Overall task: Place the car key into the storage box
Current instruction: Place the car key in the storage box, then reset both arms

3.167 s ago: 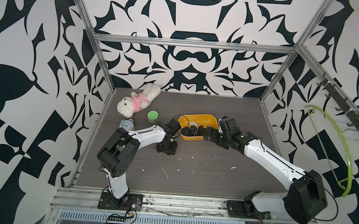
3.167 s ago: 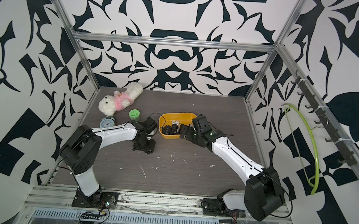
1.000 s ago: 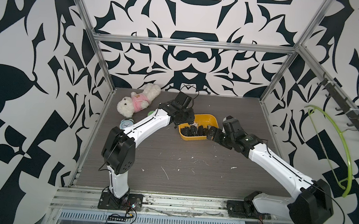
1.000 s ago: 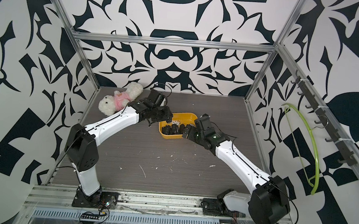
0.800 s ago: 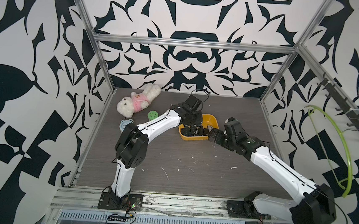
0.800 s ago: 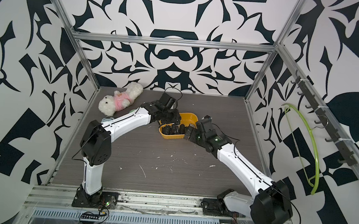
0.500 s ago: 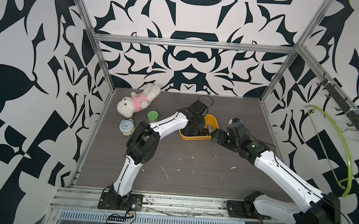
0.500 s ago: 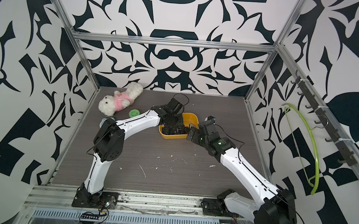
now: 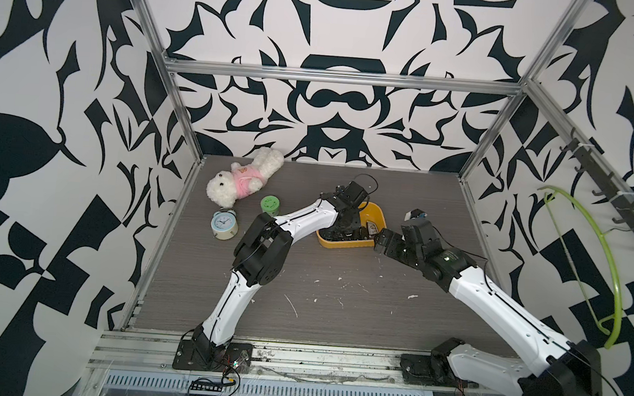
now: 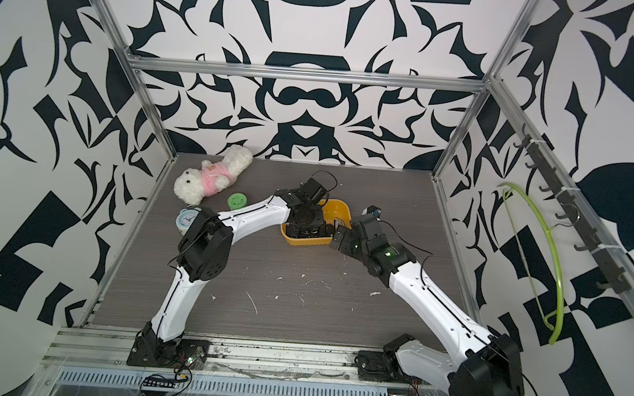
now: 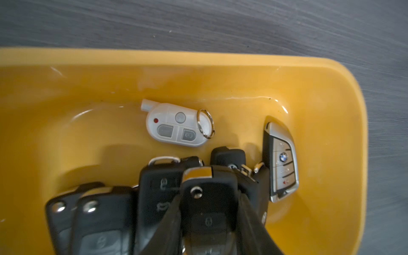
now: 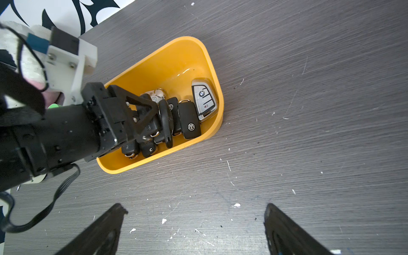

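Observation:
The yellow-orange storage box (image 9: 379, 216) (image 10: 341, 208) sits mid-table. My left gripper (image 11: 208, 212) hangs over it, shut on a black flip-type car key (image 11: 207, 198), whose narrow edge shows in the right wrist view (image 12: 165, 120). The held key is just above several other black keys (image 11: 99, 216) lying in the box (image 11: 198, 57). A white fob with a ring (image 11: 178, 125) and a silver BMW fob (image 11: 281, 161) also lie inside. My right gripper (image 12: 194, 209) is open and empty over bare table, a short way from the box (image 12: 212, 66).
A white plush dog in pink (image 9: 245, 181), a small green jar (image 9: 270, 204) and a pale blue alarm clock (image 9: 224, 224) lie at the back left. A green hanger (image 9: 581, 258) hangs on the right wall. White specks dot the grey table (image 9: 337, 309).
My left arm has swung from the table left of the box to over the box, now shut on the key. My right gripper has drawn back a little from the box's right end.

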`<action>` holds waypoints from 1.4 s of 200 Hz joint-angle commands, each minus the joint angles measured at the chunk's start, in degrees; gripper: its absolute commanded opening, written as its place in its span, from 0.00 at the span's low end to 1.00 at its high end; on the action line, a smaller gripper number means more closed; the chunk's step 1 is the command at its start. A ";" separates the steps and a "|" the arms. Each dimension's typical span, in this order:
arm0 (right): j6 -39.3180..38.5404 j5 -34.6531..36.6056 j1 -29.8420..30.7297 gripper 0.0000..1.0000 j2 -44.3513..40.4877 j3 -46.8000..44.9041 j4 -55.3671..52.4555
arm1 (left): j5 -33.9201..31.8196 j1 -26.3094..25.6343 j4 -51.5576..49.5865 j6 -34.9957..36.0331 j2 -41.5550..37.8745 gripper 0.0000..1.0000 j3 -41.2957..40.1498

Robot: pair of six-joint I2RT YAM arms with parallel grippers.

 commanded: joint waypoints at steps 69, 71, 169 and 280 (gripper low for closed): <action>-0.93 1.58 -0.24 1.00 -0.02 0.13 -0.50 | 0.92 -0.25 -2.91 -0.33 -1.92 0.69 2.27; -1.03 1.67 -0.20 1.00 -0.04 0.26 -0.52 | 0.92 -0.25 -2.78 -0.30 -2.11 0.69 2.21; -22.91 21.31 -5.94 1.00 2.62 0.51 6.76 | -7.91 3.14 -0.45 14.85 -27.31 0.99 -11.32; -43.10 25.24 -18.03 1.00 15.99 -23.45 63.72 | -6.73 38.34 21.76 32.39 -60.08 0.99 -60.73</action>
